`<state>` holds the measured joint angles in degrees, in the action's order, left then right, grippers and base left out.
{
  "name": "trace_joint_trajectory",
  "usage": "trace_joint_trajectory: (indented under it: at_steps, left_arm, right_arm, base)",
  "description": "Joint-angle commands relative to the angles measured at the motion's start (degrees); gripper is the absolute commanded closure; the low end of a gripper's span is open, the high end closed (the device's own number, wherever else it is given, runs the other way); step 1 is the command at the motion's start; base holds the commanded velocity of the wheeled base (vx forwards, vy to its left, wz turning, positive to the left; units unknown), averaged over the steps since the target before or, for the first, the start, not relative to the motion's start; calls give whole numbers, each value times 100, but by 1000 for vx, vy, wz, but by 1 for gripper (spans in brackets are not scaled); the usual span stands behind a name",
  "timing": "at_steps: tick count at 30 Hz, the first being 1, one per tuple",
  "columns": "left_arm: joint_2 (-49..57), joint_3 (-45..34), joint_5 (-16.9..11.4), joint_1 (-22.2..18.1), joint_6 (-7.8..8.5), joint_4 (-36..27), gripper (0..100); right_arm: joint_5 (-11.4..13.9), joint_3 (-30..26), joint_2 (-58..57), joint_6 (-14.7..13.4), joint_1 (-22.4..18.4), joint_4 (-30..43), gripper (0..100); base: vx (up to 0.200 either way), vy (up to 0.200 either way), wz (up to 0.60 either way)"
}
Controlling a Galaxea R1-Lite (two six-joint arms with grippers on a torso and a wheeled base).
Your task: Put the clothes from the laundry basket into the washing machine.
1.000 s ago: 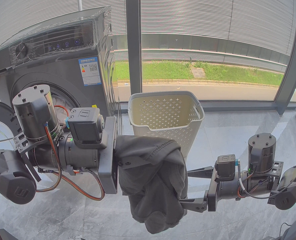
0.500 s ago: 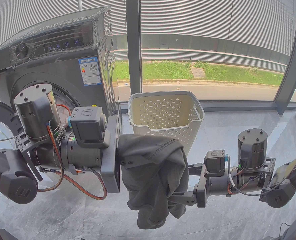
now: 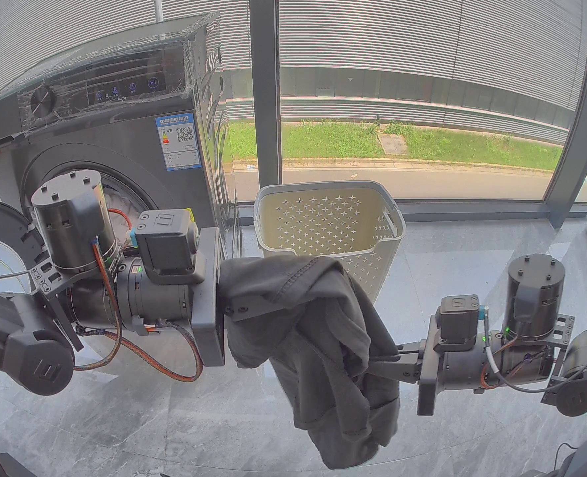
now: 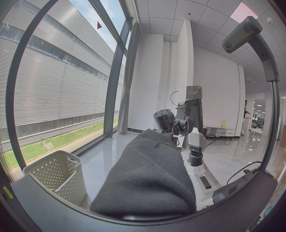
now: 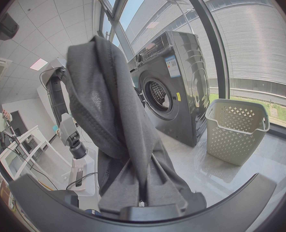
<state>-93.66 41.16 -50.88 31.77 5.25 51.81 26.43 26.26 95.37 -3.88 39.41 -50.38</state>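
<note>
one dark garment (image 3: pixel 306 326) — midair, blue-labelled washing machine (image 3: pixel 75 147)

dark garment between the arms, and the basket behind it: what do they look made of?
garment: soft dark-grey fabric with a matte finish. It hangs in loose folds and shows stitched seams. Possibly cotton, but the fibre can't be confirmed.
laundry basket: cream moulded plastic with a slight sheen. It has rigid walls with star-shaped perforations and a thick rim.

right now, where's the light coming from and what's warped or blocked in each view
Head view: daylight through the window behind the laundry basket, sheen on the floor, right window post bowed. Left wrist view: same bowing, dark garment blocking the lower middle. Right wrist view: dark garment covers the centre.
</note>
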Motion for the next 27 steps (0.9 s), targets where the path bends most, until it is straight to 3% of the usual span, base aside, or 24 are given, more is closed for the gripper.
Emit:
trace_joint_trajectory:
  at_steps: [1,9,11,13,15,24,27]
  left_arm:
    - [-100,-46,-1,-145,11,-4,100]
    - [-153,-407,-9,-285,20,198,100]
    - [-205,-582,-9,-523,55,251,100]
    - [-240,-635,-18,-646,143,303,100]
    - [-363,-688,-53,-980,353,558,100]
    - [-320,-881,-159,-1067,371,910,100]
    - [-363,-784,-97,-1076,362,927,100]
  right_arm:
    - [3,-147,-651,-8,-83,-7,100]
    - [29,-121,-1134,-8,-215,-7,100]
    - [20,-147,-1284,-8,-346,-7,100]
    - [20,-156,-1337,-8,-417,-7,100]
    - [20,-218,-1477,-8,-575,-7,100]
    - [55,-95,-1653,-17,-733,-7,100]
    - [301,222,-1837,-43,-733,2,100]
  base:
    - [0,0,0]
    - [0,0,0]
    - [0,0,0]
    - [0,0,0]
    - [0,0,0]
    - [0,0,0]
    - [0,0,0]
